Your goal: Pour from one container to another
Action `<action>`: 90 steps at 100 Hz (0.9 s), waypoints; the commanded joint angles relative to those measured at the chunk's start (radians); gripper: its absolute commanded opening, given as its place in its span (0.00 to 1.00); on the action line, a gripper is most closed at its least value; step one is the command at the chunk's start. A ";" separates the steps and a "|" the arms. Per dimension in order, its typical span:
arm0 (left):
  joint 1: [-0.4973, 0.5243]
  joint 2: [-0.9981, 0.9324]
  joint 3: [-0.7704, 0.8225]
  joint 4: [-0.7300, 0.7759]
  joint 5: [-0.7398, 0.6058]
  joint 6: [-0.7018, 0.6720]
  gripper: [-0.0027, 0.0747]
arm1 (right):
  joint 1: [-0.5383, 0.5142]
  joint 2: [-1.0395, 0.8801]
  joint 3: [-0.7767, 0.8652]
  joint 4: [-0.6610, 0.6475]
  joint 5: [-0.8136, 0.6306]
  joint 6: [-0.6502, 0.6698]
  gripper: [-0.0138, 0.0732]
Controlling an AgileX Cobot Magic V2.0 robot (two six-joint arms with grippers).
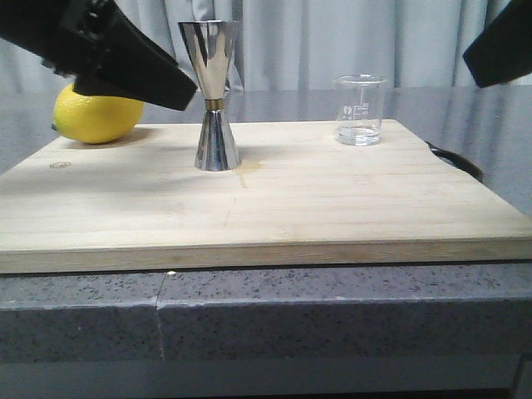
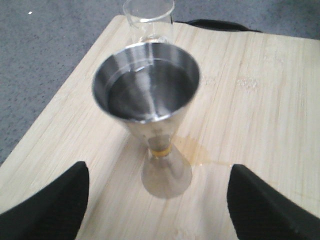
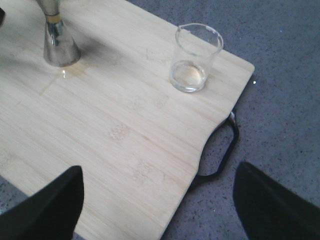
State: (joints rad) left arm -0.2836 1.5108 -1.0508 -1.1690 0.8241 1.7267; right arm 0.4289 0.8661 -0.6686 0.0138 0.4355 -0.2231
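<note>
The steel jigger (image 1: 215, 96) stands upright on the wooden cutting board (image 1: 249, 199), left of centre; its top cup holds liquid (image 2: 146, 90). A small clear glass beaker (image 1: 359, 110) stands upright at the board's right rear, also seen from the right wrist (image 3: 194, 57), with a thin film of liquid at its bottom. My left gripper (image 2: 157, 205) hangs open to the left of the jigger, nothing between its fingers. My right gripper (image 3: 160, 205) is open too, raised over the board's right edge, well away from the beaker.
A yellow lemon (image 1: 97, 115) lies at the board's back left, partly behind my left arm (image 1: 108, 50). A small wet stain (image 2: 197, 152) marks the board beside the jigger's base. The board's black handle (image 3: 222, 150) sticks out on the right over the grey speckled counter (image 1: 332, 316).
</note>
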 commanded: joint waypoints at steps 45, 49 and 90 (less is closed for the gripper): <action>0.004 -0.527 -0.020 1.016 0.066 -1.294 0.72 | -0.220 -0.012 -0.137 -0.006 0.372 0.203 0.80; 0.004 -0.555 -0.020 1.084 0.104 -1.371 0.72 | -0.227 -0.012 -0.169 -0.006 0.414 0.209 0.80; 0.004 -0.777 0.089 1.183 0.063 -1.727 0.67 | -0.230 -0.110 -0.211 0.007 0.369 0.254 0.80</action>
State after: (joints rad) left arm -0.2813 0.7679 -0.9753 0.0119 1.0182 0.0506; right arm 0.2044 0.7921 -0.8483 0.0189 0.8982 0.0240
